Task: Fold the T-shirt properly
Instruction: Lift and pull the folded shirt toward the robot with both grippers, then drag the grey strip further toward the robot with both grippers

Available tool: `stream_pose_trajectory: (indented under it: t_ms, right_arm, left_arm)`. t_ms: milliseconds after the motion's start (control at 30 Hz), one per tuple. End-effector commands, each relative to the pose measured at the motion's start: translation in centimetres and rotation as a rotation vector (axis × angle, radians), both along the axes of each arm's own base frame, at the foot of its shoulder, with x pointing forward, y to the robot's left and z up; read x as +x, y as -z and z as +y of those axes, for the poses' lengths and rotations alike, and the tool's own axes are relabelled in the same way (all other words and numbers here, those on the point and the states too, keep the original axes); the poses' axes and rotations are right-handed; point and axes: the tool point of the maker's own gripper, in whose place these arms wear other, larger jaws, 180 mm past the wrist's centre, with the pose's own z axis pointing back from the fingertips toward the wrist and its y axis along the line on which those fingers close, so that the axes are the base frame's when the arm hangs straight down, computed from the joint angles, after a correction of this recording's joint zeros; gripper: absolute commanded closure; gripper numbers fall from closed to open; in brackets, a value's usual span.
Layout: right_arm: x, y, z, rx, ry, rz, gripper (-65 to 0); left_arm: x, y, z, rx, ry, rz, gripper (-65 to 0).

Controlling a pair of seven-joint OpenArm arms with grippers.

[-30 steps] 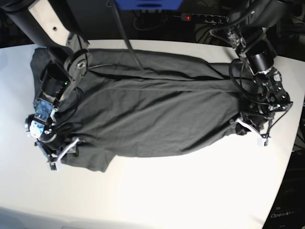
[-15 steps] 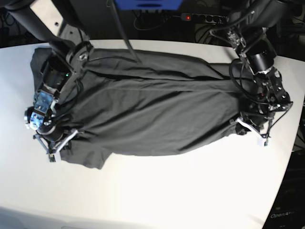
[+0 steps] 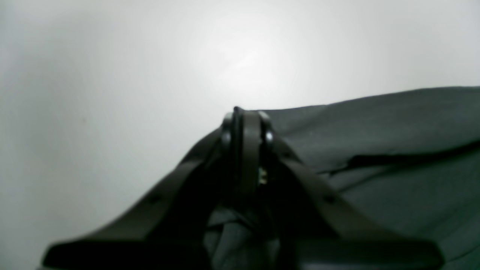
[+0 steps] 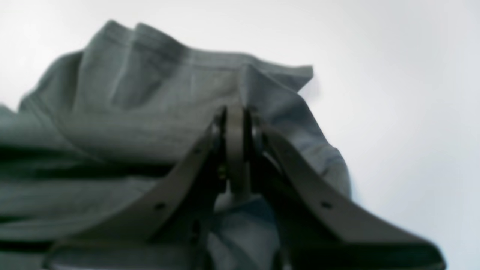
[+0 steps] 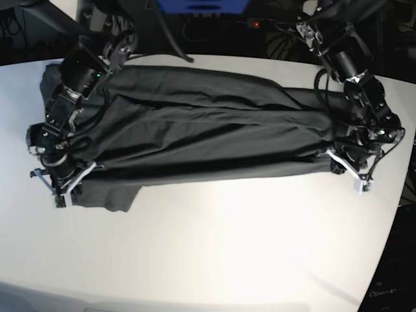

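Note:
The dark grey T-shirt (image 5: pixel 208 140) lies lengthwise across the white table (image 5: pixel 214 253), pulled taut in long folds between my two grippers. At its right end in the base view, my left gripper (image 5: pixel 349 170) is shut on the T-shirt's edge. The left wrist view shows its jaws pressed together (image 3: pixel 243 120) with the cloth (image 3: pixel 393 131) trailing off to the right. My right gripper (image 5: pixel 62 187) is shut on the cloth at the T-shirt's left end. In the right wrist view the fabric (image 4: pixel 150 105) bunches around the closed fingertips (image 4: pixel 235 112). A sleeve (image 5: pixel 107 195) hangs toward the front beside it.
A power strip (image 5: pixel 276 25) with a red light and cables lie beyond the table's back edge. A blue box (image 5: pixel 201 5) sits at the top centre, with a black rod (image 5: pixel 172 39) slanting down from it to the T-shirt's back edge. The table's curved right edge runs close to my left gripper.
My right gripper has closed on the T-shirt's left end and moved left. The cloth has been stretched between both grippers, and its front edge has drawn back into a narrower, tauter band.

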Motion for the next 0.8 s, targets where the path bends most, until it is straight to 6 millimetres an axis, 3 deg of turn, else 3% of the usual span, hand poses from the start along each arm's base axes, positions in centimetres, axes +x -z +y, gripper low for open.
stream_pose_trajectory:
  t_ms: [0, 300, 400, 667, 767]
  right_arm:
    - [1.3, -2.8, -0.2, -0.013, 0.011, -0.094, -1.7]
    - [-2.2, -6.4, -0.7, -0.131, 0.049, -0.162, -1.7]
    - [-3.8, -6.6, -0.9, -0.163, 0.056, -0.159, -1.6]
    - [-7.0, -7.1, -1.2, -0.186, 0.06, -0.164, -1.6]
    - [-8.5, -6.8, -1.2, -0.187, 0.059, -0.154, -1.6]
  left_arm:
    - [1.6, -2.4, 0.6, 0.013, -0.008, -0.082, -2.4]
    - [0.5, -5.0, 0.5, -0.009, -0.01, -0.182, -2.4]
    - [-0.3, -4.9, 0.6, -0.005, -0.004, -0.152, -2.4]
    - [-1.4, -6.8, 0.4, 0.013, 0.01, -0.192, -2.4]
    - [-2.5, -6.4, 0.4, 0.026, 0.013, -0.177, -2.4]
